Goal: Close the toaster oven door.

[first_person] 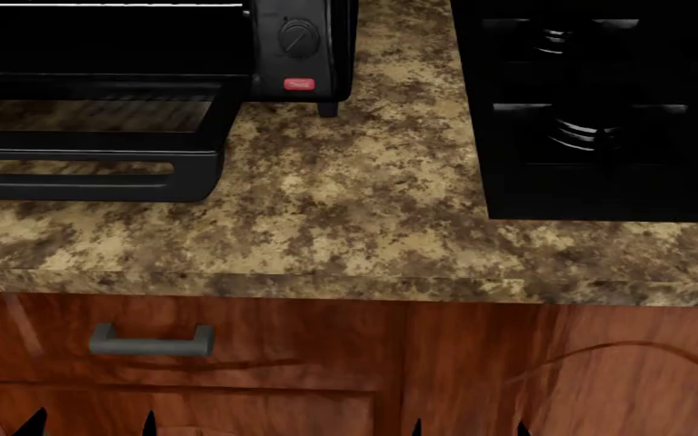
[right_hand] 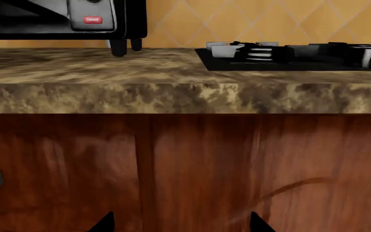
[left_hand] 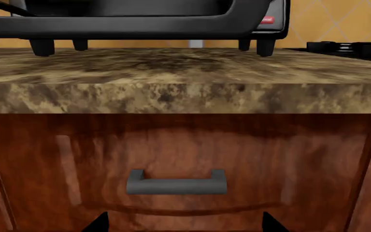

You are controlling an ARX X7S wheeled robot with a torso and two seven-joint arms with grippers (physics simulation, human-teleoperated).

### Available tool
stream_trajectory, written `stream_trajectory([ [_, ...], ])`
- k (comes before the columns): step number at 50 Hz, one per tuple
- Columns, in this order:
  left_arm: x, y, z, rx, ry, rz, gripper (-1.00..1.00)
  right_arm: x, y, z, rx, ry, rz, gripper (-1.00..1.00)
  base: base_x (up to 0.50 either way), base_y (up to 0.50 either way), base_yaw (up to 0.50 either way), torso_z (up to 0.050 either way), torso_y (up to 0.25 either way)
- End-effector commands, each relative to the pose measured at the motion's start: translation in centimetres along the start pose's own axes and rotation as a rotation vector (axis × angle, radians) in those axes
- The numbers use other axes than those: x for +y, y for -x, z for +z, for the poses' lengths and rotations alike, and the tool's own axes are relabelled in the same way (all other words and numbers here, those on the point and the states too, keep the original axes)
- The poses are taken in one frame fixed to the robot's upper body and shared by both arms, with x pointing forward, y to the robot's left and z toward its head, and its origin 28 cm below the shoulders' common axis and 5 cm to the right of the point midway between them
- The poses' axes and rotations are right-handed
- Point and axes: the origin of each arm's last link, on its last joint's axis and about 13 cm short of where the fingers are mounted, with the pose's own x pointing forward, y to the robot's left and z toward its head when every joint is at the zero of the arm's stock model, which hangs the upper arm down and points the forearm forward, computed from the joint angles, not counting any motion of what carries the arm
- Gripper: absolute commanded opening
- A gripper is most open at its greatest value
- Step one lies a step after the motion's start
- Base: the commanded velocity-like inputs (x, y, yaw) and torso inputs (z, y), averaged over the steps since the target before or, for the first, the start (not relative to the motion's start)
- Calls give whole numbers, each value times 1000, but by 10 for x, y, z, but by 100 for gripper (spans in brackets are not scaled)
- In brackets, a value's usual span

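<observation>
The black toaster oven (first_person: 288,45) stands at the back left of the countertop, with a round knob and a small red button on its panel. The toaster oven door (first_person: 94,145) hangs open, lying flat toward the front, its bar handle (first_person: 70,186) nearest me. In the left wrist view the door (left_hand: 108,29) shows edge-on above the counter. My left gripper (first_person: 91,427) is open and empty, low in front of the drawer, and shows too in its wrist view (left_hand: 185,224). My right gripper (first_person: 468,429) is open and empty before the cabinet front, also seen in its wrist view (right_hand: 180,224).
The speckled stone countertop (first_person: 349,209) overhangs brown wooden cabinet fronts. A drawer with a grey handle (first_person: 152,341) sits below the oven. A black stovetop (first_person: 603,109) with gas burners fills the counter's right side. A yellow tiled wall (right_hand: 250,21) stands behind.
</observation>
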Motion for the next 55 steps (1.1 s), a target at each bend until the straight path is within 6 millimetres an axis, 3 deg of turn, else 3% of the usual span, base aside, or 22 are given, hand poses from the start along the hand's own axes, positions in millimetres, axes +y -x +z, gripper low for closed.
stream_trajectory([
  [1,0,0,0,0,0,0,100,0,0,0,0,0,0,100,0,0,0,0,0],
  [7,2,1,3,-13,31,-18,100,0,1,-2,4,-3,11,100,0,0,0,0,0],
  [13,0,-1,14,-34,-10,-31,100,2,1,3,-10,-6,18,100,0,0,0,50,50],
  [41,3,2,27,-50,-8,-41,100,4,5,24,-71,-9,24,100,0,0,0,50,12],
  [47,23,-14,65,-25,-20,-11,100,-15,-4,86,-254,63,-66,100,0,0,0,0,0],
  [55,47,-33,119,-68,-29,31,100,-47,-10,184,-502,150,-130,100,0,0,0,0,0],
])
